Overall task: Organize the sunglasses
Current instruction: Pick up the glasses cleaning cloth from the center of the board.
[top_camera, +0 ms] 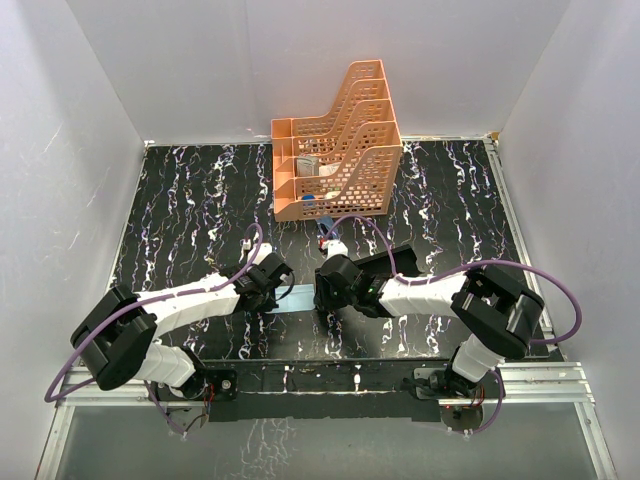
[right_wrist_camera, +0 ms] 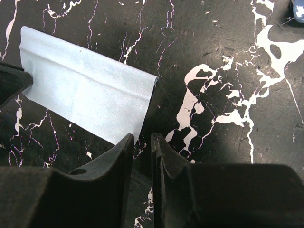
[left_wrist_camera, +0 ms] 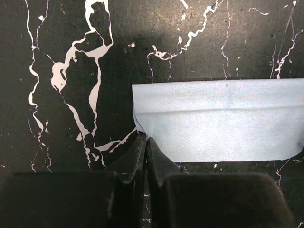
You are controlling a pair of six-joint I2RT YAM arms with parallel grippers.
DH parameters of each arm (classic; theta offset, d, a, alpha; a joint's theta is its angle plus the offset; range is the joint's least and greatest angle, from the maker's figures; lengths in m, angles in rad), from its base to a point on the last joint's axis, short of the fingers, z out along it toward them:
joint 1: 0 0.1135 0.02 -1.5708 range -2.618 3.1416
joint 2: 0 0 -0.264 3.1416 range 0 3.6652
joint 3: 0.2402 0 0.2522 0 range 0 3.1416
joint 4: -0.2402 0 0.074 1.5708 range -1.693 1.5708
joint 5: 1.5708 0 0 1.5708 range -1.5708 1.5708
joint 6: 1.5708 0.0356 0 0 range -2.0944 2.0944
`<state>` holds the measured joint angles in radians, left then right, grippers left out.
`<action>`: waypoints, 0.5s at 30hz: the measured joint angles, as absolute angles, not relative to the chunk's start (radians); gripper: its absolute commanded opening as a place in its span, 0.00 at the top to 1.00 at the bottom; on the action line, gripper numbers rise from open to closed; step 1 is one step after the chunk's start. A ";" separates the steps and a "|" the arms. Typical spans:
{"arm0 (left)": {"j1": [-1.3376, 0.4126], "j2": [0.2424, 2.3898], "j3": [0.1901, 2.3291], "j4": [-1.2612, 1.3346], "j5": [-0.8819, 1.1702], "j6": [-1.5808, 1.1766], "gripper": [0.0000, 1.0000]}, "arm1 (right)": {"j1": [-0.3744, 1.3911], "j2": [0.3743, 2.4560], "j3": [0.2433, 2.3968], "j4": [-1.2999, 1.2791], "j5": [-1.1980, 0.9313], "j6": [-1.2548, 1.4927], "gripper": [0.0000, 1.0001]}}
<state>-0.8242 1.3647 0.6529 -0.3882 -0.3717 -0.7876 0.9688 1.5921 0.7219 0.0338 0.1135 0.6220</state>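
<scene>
The pale blue cloth (top_camera: 300,300) lies as a folded strip on the black marbled table between my two grippers. My left gripper (left_wrist_camera: 146,139) is shut, its tips pinching the cloth's (left_wrist_camera: 218,121) near left corner. My right gripper (right_wrist_camera: 142,137) stands at the cloth's (right_wrist_camera: 85,99) near right corner, jaws a narrow gap apart with that corner between them. A small blue thing (right_wrist_camera: 298,9) shows at the right wrist view's top right edge; I cannot tell if it is the sunglasses. A black oblong case (top_camera: 392,260) lies by the right arm.
An orange tiered rack (top_camera: 340,150) stands at the back middle with small items in its compartments, one of them blue (top_camera: 308,198). White walls close the table on three sides. The arm bases sit at the near edge.
</scene>
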 measured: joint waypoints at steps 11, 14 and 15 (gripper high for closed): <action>-0.824 1.362 0.653 -0.387 -0.373 -0.787 1.00 | 0.969 1.577 0.722 -0.003 0.131 0.612 0.76; -0.824 1.362 0.653 -0.386 -0.374 -0.787 1.00 | 0.969 1.577 0.727 -0.012 0.135 0.610 0.75; -0.824 1.362 0.653 -0.386 -0.373 -0.787 1.00 | 0.969 1.577 0.730 -0.020 0.135 0.608 0.75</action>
